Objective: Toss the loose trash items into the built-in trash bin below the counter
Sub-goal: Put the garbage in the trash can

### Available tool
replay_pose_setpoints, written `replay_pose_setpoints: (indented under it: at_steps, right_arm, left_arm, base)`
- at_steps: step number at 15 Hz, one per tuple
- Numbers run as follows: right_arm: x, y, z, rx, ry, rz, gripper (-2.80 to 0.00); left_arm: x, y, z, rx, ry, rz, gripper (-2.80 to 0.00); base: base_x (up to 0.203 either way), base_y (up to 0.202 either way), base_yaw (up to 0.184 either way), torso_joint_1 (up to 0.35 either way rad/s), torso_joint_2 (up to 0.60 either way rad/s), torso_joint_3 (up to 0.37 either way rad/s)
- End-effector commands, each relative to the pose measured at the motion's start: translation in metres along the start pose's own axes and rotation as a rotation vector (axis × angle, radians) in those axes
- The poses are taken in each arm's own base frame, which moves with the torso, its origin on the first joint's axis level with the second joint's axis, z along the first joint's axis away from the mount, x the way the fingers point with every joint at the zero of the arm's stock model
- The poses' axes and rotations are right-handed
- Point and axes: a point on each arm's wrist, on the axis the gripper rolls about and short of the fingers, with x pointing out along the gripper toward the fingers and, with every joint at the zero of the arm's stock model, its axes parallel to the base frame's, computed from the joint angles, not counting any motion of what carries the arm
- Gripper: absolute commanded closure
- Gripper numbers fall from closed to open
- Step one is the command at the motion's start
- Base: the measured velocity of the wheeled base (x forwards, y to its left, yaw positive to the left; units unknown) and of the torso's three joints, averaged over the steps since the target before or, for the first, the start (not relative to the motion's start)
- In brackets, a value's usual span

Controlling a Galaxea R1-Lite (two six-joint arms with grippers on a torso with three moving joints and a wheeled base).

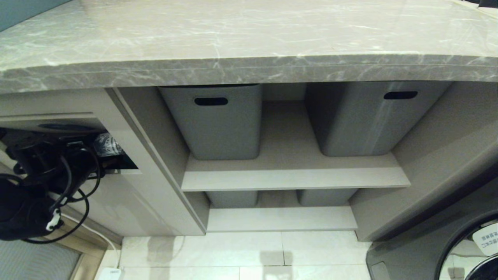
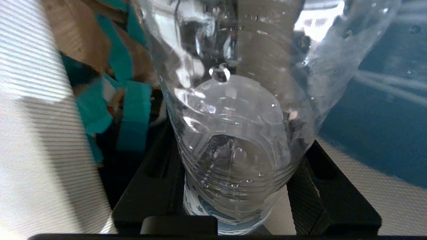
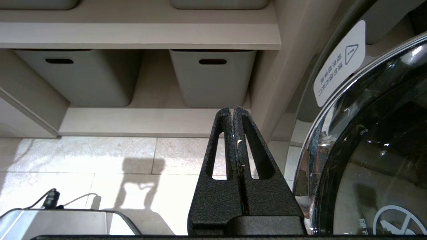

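Under the grey marble counter [image 1: 249, 39], at the far left, the built-in trash bin's beige flap [image 1: 23, 123] is swung inward with its blue oval sticker tilted up. My left gripper [image 1: 83, 149] reaches into that opening. It is shut on the clear water bottle [image 2: 233, 133], whose white-blue label sits low between the black fingers [image 2: 156, 180]. The bottle [image 1: 106, 144] pokes into the dark gap. Inside, the crumpled brown paper wad [image 2: 80, 36] with teal scraps [image 2: 133, 113] lies against a white liner [image 2: 36, 133]. My right gripper [image 3: 233, 111] is parked low over the floor, shut and empty.
Two grey tubs with slot handles [image 1: 218, 124] [image 1: 365, 116] stand on the upper shelf [image 1: 291, 175], and two more sit on the shelf below. A round glass appliance door [image 3: 373, 150] is close on the right. A silver device with a cable [image 3: 66, 223] lies on the tiled floor.
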Motion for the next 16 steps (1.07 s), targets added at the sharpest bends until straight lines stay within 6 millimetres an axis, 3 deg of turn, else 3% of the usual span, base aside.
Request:
replay_pose_setpoints:
  at_steps: [1, 6, 7, 16]
  right_arm:
    - [0.0000, 0.0000, -0.0001, 0.000, 0.001, 0.000, 0.00]
    - [0.0000, 0.0000, 0.0000, 0.000, 0.000, 0.000, 0.00]
    - [0.0000, 0.0000, 0.0000, 0.000, 0.000, 0.000, 0.00]
    - [0.0000, 0.0000, 0.0000, 0.000, 0.000, 0.000, 0.00]
  left_arm:
    - [0.0051, -0.0027, -0.0022, -0.012, 0.003, -0.016, 0.00]
    - [0.0066, 0.0031, -0.0036, -0.010, -0.020, 0.010, 0.00]
    - [0.0064, 0.0035, -0.0036, -0.009, -0.020, 0.012, -2.80]
    - [0.0132, 0.0001, -0.0050, -0.011, -0.017, 0.005, -2.80]
  base:
    - [0.000, 0.000, 0.000, 0.000, 0.00, 0.000]
    - [0.000, 0.000, 0.000, 0.000, 0.00, 0.000]
    - [0.000, 0.000, 0.000, 0.000, 0.00, 0.000]
    - [0.000, 0.000, 0.000, 0.000, 0.00, 0.000]
